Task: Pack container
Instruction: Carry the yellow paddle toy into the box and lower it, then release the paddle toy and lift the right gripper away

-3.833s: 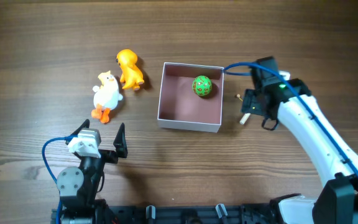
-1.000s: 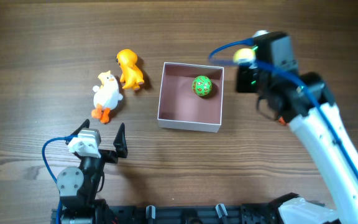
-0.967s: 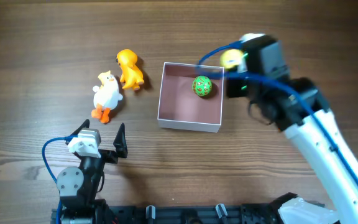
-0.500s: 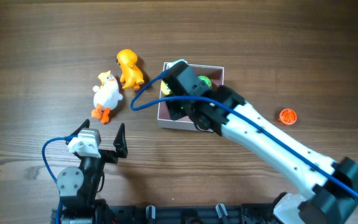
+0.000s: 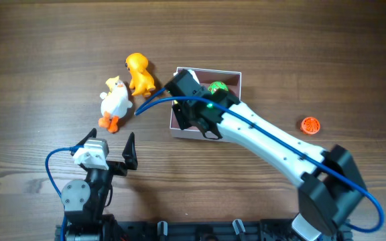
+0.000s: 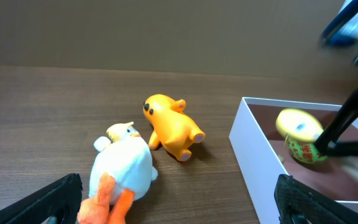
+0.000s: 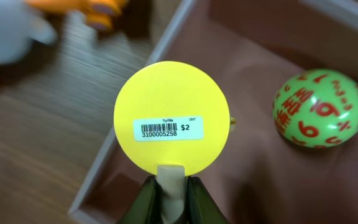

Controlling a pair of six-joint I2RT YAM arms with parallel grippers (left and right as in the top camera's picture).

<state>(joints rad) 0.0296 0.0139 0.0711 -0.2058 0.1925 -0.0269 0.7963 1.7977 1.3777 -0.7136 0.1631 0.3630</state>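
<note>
The container (image 5: 228, 72) is a square white-walled box with a dusty pink floor, and a green ball (image 5: 218, 88) with red marks lies in it. My right gripper (image 5: 184, 87) hangs over the box's left half. In the right wrist view it (image 7: 171, 186) is shut on the pale stick of a yellow disc toy (image 7: 168, 118) with a barcode sticker, above the pink floor (image 7: 253, 168) near the left wall. The ball (image 7: 319, 109) lies to its right. My left gripper (image 6: 179, 208) is open near the table's front, with nothing between its fingers (image 6: 58, 199).
An orange animal toy (image 5: 140, 73) and a white duck (image 5: 115, 100) with orange feet lie left of the container. A small orange round piece (image 5: 309, 124) sits on the table to the right. The right arm stretches diagonally across the table from the lower right.
The right arm has swung left from beside the container's right wall to over its left half, carrying the yellow toy. The small orange piece has come into view. The left arm is still.
</note>
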